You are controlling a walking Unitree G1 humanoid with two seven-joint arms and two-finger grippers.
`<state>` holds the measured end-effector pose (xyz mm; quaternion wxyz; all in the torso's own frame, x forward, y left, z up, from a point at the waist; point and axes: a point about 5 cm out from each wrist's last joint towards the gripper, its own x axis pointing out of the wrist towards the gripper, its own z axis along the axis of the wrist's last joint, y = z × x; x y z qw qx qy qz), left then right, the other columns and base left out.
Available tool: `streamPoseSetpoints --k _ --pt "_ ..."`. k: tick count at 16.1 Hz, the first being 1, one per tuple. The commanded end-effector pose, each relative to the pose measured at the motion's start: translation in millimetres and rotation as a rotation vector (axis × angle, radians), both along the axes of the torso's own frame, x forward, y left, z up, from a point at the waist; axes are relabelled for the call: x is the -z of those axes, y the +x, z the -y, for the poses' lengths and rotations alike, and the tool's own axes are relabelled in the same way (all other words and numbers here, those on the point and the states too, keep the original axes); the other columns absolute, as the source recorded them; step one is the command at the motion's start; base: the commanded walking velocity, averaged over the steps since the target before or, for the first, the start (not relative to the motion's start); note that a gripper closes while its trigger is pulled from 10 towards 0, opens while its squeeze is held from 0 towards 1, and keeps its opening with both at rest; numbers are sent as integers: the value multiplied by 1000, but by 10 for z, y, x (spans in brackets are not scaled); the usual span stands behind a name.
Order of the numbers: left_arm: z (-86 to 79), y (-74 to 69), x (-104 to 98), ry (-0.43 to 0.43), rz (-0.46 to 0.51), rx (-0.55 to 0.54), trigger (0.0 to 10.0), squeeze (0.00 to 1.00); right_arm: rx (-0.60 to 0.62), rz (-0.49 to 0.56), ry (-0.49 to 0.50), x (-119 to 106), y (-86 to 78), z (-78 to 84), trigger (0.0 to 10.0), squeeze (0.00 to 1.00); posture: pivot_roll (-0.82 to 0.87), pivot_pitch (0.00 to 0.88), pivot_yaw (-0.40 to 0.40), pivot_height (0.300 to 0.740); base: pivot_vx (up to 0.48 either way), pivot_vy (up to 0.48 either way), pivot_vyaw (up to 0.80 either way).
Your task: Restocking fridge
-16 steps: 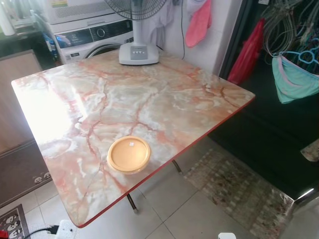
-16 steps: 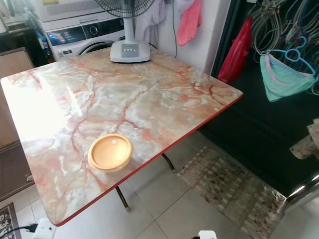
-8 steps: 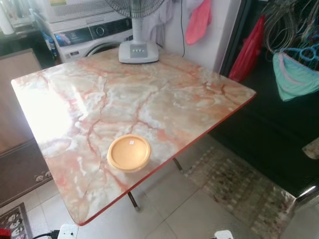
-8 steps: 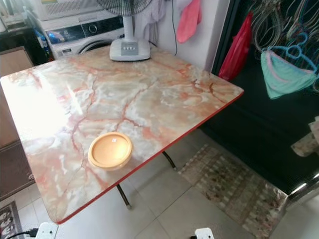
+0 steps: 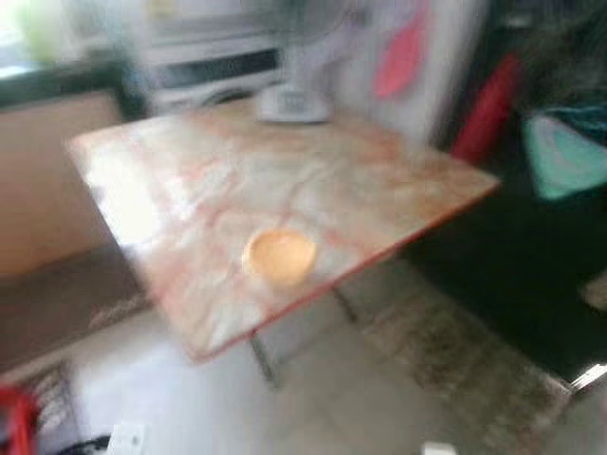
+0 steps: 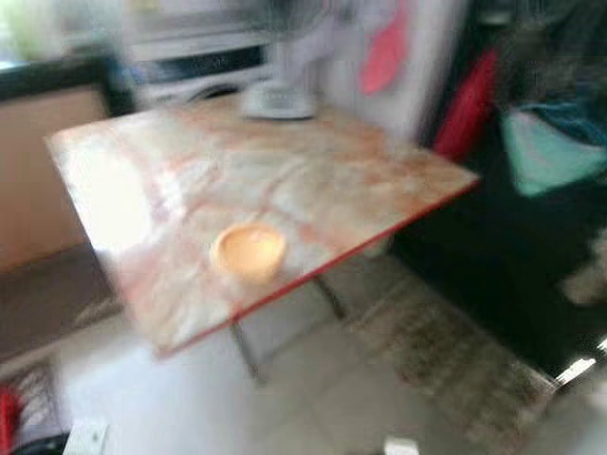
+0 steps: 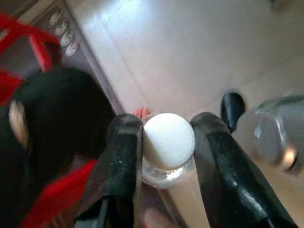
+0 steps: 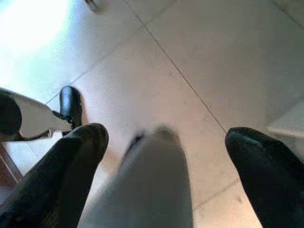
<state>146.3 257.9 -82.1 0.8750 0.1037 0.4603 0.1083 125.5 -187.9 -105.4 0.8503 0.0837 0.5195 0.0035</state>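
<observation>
Your left gripper (image 7: 164, 142) clamps a white-capped bottle (image 7: 168, 142); your right gripper (image 8: 166, 152) hangs spread apart over floor tiles (image 8: 228, 61); an orange bowl (image 5: 279, 257) sits on the marble table (image 5: 190, 180) (blurred).

left pincer (image 7: 164, 142), glossy black rounded fingers (image 7: 121, 161)

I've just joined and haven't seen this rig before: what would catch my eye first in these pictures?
A marble-patterned table fills the blurred head views, with a round orange dish near its front edge and a fan base at the far side. In the left wrist view, the left gripper holds a white-capped bottle between its black fingers, above the tiled floor.
</observation>
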Motion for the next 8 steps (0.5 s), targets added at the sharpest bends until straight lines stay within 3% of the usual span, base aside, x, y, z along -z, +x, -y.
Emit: streamPoseSetpoints --k 1,7,8 --pt "19 -120 59 -13 -48 -26 10000 0 37 -11 -6 9 -43 42 10000 0 137 0 -31 740 -274 0 0" --pt "103 -125 87 -29 -58 -19 10000 0 129 -12 -14 9 -48 85 10000 0 134 0 -44 740 -42 0 0" --pt "106 -138 93 -33 -62 -16 10000 0 131 -18 -16 11 -51 89 10000 0 130 0 -44 740 0 0 -494"
